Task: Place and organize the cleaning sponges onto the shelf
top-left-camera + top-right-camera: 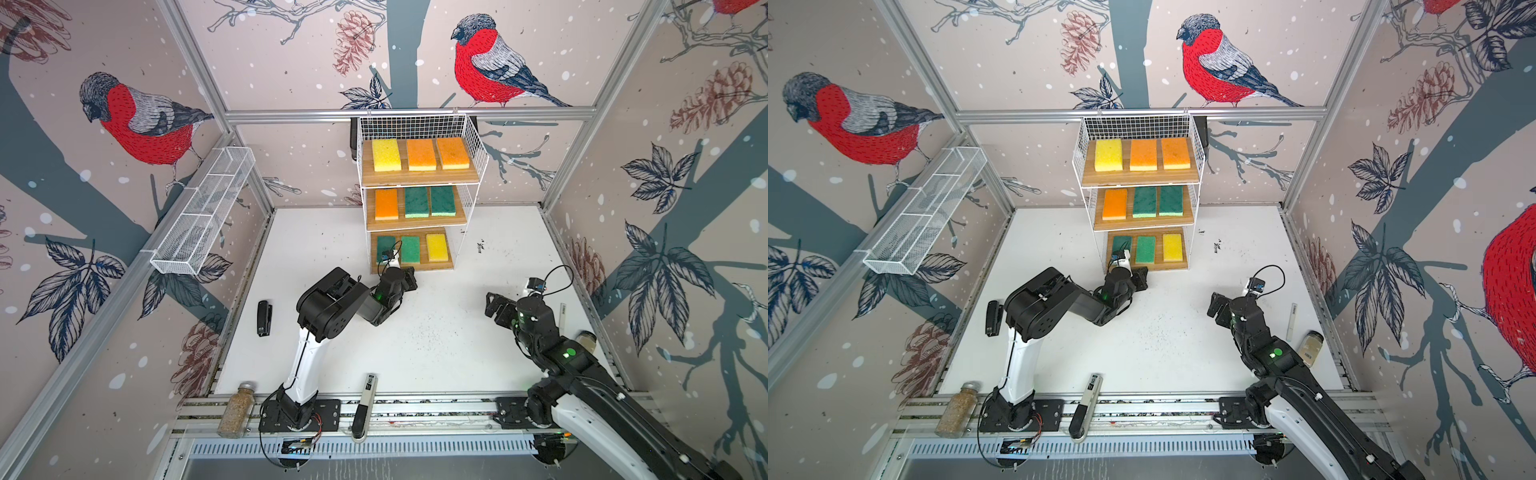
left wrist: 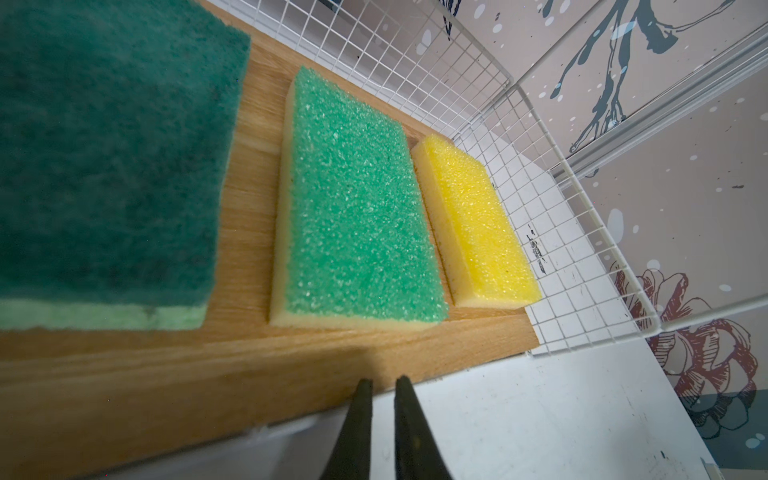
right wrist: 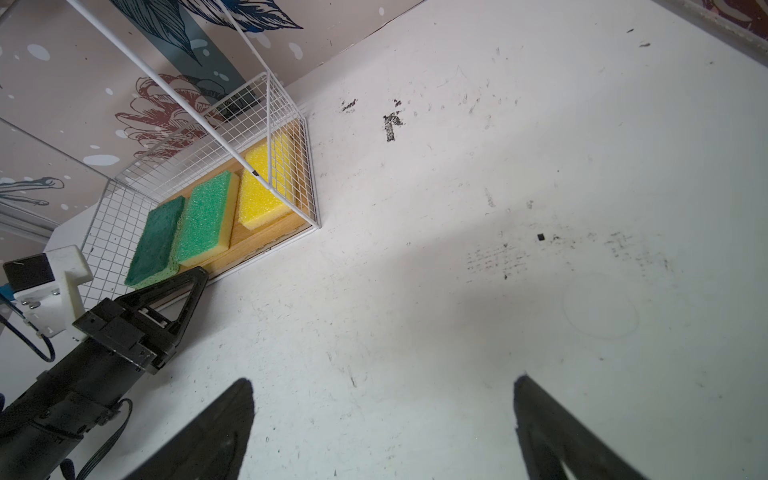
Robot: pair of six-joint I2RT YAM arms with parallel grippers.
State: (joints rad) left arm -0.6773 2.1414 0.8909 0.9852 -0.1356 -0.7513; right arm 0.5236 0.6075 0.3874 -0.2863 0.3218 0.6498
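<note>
1. Nearest the camera head, a glass jar (image 1: 235,411) of granules and a black-and-white marker (image 1: 364,409) are found at the front rail (image 1: 436,409) in both top views.
2. The left gripper (image 2: 383,382) is seen clenched, with nothing between its fingers. Its tips are held just in front of the lowest board's front edge, clear of the sponges there.
3. The right gripper (image 3: 382,380) is spread wide and empty above the bare white table (image 3: 457,208), well apart from the shelf (image 1: 471,141).
4. Nine cleaning sponges (image 1: 1143,154) are laid flat on the shelf, three side by side on each board.
5. On the top board, a yellow sponge (image 1: 386,155) is placed at the left, then an orange sponge (image 1: 421,154) and a further orange sponge (image 1: 453,153).
6. On the middle board, a third orange sponge (image 1: 386,203) is followed by a dark green sponge (image 1: 416,202) and a second dark green sponge (image 1: 443,200).
7. On the lowest board, a third dark green sponge (image 2: 108,158) is set at the left, a lighter green sponge (image 2: 357,216) in the middle and a second yellow sponge (image 2: 473,224) beside the wire side.
8. A white mesh basket (image 1: 203,212) is hung on the left wall, and a black stapler (image 1: 264,318) is left on the table near the left arm.
</note>
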